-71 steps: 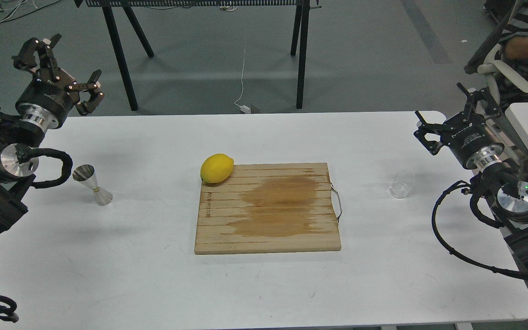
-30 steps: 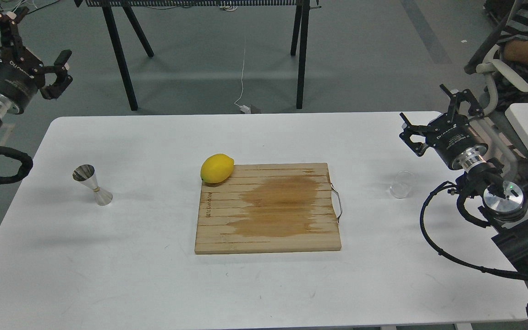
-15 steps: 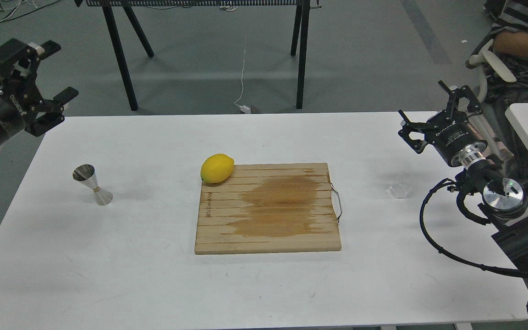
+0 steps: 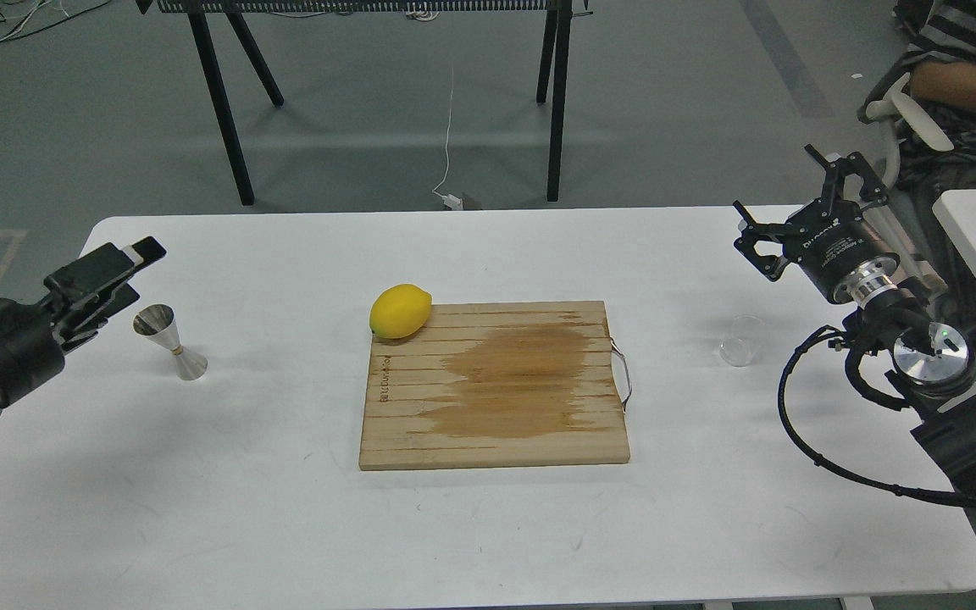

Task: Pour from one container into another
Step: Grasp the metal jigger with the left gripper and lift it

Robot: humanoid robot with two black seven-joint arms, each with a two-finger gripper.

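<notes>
We work at a white table [image 4: 285, 525] on a grey floor, with a wooden cutting board [image 4: 495, 385] in the middle and a lemon [image 4: 401, 311] resting on its far left corner. The steel jigger [image 4: 170, 341] stands upright on the left part of the table, and the clear glass cup [image 4: 743, 341] stands on the right part, well apart from it, with the board between them. Our left gripper [image 4: 119, 271] is well above the height of the jigger, not touching it; its fingers lie nearly in line with our view, so we cannot tell if they are spread. Our right gripper [image 4: 797, 216] hangs behind the cup with its fingers apart, holding nothing. We judge the step in hand is the left gripper's approach to the jigger. To do it well, we should bring the left fingers around the narrow waist, not push the rim, because the jigger looks easy to tip. The right gripper should take the cup low and level, so nothing spills.
</notes>
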